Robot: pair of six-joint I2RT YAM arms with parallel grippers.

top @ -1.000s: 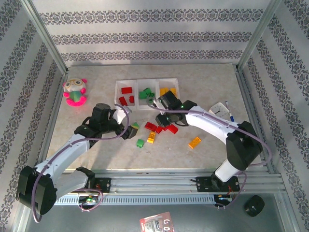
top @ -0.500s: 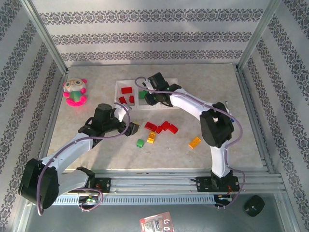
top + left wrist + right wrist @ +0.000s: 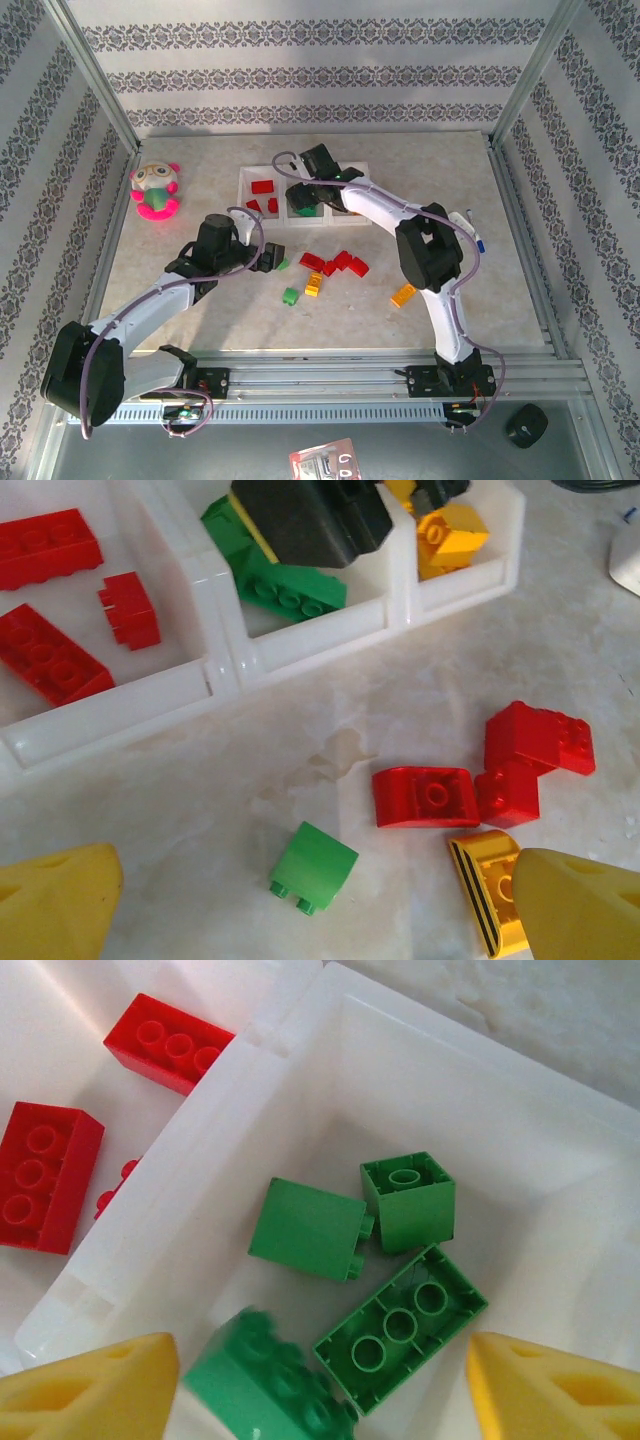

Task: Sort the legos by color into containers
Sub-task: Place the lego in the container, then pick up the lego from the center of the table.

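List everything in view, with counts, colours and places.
tray: one, white, three compartments, table's far middle
red legos: three in left compartment; about four loose on table
green legos: four in middle compartment; two loose
yellow legos: some in right compartment, count hidden; two loose
plush: one, pink, green and white, far left
white object: one, right of tray
left gripper: open, beside loose legos
right gripper: open, over middle compartment

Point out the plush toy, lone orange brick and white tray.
plush toy (image 3: 155, 192), top external view, middle.
lone orange brick (image 3: 403, 294), top external view, top face.
white tray (image 3: 110, 712), left wrist view, front wall.
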